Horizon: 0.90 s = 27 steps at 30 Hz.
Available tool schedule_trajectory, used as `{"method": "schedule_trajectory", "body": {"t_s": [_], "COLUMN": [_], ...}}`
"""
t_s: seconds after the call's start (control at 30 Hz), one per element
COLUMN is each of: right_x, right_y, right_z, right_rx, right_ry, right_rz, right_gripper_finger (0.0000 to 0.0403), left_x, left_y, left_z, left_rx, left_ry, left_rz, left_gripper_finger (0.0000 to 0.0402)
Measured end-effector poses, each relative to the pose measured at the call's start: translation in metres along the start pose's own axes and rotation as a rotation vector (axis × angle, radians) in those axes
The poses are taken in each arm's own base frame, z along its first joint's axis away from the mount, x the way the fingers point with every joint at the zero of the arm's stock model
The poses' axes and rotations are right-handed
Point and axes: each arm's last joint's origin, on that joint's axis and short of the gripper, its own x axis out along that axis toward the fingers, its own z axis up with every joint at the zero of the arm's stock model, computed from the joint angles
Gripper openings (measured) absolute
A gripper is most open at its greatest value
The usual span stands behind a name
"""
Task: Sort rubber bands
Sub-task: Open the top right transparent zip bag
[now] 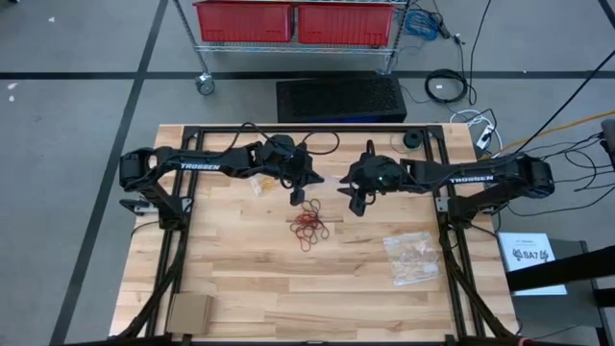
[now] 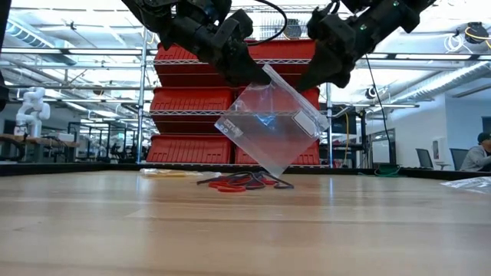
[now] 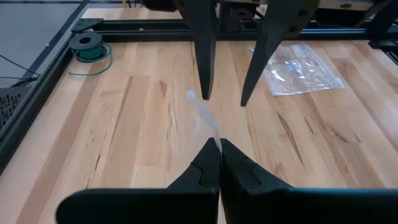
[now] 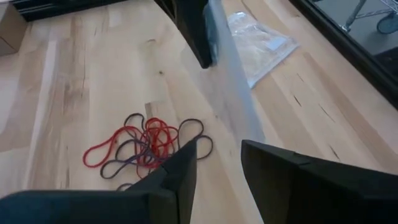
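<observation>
The left gripper is pinched on the top edge of a clear bag, which hangs tilted over the rubber bands (a loose pile on the surface). The right gripper is spread, just beside the bag's other corner, empty

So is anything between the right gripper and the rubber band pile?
Yes: the clear bag, pinched by the shut left gripper, hangs above the rubber bands. The open right gripper is beside it.
</observation>
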Motion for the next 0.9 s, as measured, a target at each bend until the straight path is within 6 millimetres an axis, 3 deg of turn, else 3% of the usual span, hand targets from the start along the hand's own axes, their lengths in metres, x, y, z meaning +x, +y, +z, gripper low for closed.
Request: {"method": "schedule_trajectory", "body": {"t_s": [0.3,0.9], "right_x": [-0.010,0.000], "right_y": [-0.003,-0.004], "right_z": [0.000,-0.001], "right_rx": [-0.030,-0.075], "right_ry": [-0.004,0.015], "right_rz": [-0.060,-0.058], "right_gripper_finger": [0.0119,0.0119], "left_x": [0.000,0.000], "left_y": [0.000,0.000], "left_z": [0.000,0.000], "left_rx": [-0.001,0.000], "left_ry": [0.000,-0.002], "left_rz": [0.000,0.000], "left_gripper_finger": [0.0000,0.0000]}}
